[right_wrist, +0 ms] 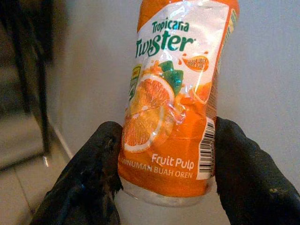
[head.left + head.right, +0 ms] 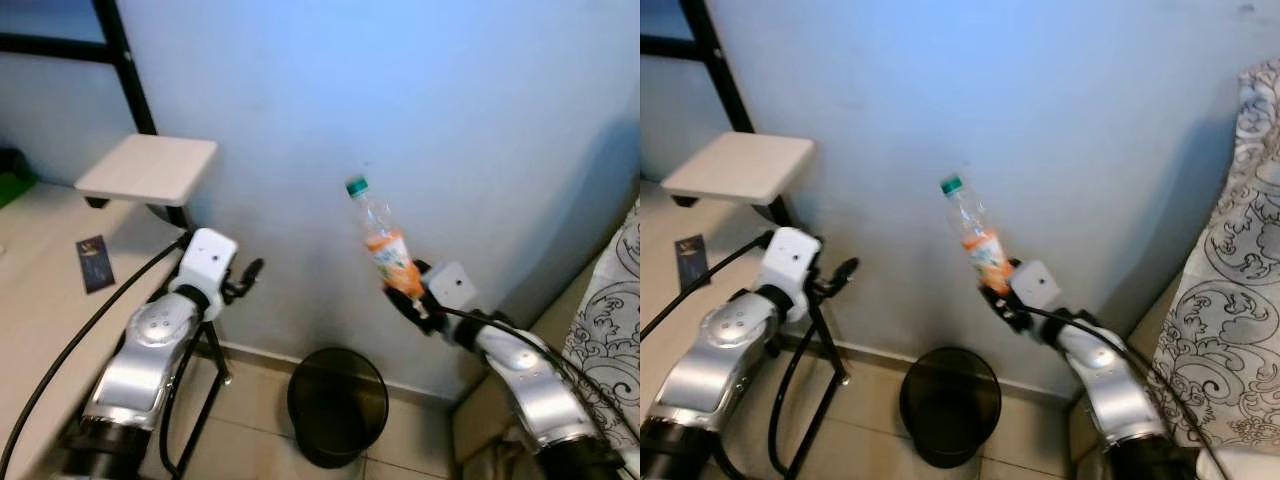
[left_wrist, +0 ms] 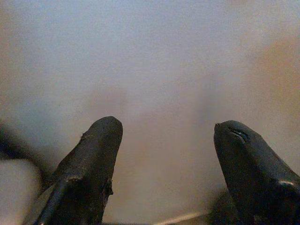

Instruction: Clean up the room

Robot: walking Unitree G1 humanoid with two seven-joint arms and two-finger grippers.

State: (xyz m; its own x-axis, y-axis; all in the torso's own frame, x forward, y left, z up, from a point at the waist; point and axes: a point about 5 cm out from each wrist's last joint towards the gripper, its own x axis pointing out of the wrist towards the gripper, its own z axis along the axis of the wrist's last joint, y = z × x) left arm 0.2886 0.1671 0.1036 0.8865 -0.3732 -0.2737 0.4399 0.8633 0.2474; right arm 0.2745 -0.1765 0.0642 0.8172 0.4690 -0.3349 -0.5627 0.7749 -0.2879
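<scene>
Bottle [image 2: 385, 245] sits clamped in the right hand [image 2: 405, 297] above the bin [image 2: 337, 405], undropped; left hand [image 3: 164, 154] spread, empty.

**Plastic juice bottle held above a black bin**

A clear plastic bottle with an orange Tropicana Twister label and green cap [image 2: 383, 243] is held in the air in front of a pale blue wall, cap uppermost and tilted to the left. Its lower end sits clamped between the right gripper [image 1: 164, 164] fingers. A round black waste bin [image 2: 337, 405] stands open on the tiled floor below it, slightly to the left.
</scene>
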